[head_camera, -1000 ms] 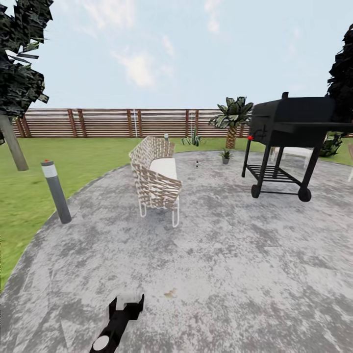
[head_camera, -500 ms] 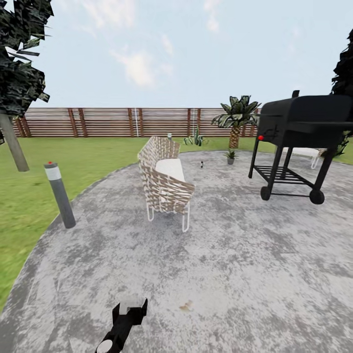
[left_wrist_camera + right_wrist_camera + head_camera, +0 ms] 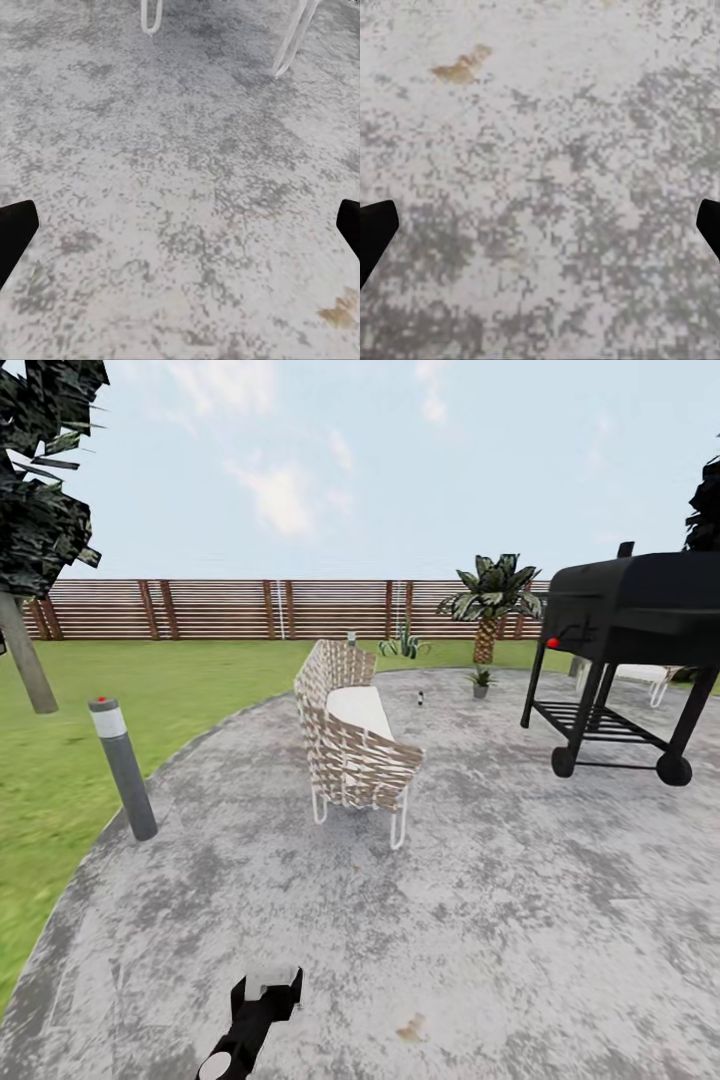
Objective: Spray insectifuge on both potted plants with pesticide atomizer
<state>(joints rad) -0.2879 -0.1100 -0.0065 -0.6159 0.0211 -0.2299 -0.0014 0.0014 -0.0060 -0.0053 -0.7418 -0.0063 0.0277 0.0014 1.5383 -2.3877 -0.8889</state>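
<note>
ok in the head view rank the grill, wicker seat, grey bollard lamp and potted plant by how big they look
1. grill
2. wicker seat, close to the grill
3. bollard lamp
4. potted plant

The plant stands far off, so true size is unsure.

No text, label, brand, number or sign can be read anywhere. The atomizer (image 3: 421, 698), at about one o'clock on the patio (image 3: 500, 880), is too small and far for anything on it to be made out. The grill (image 3: 625, 650) at two o'clock, the bollard (image 3: 123, 767) at ten o'clock and the fence (image 3: 230, 609) at twelve o'clock carry no lettering that shows.
</note>
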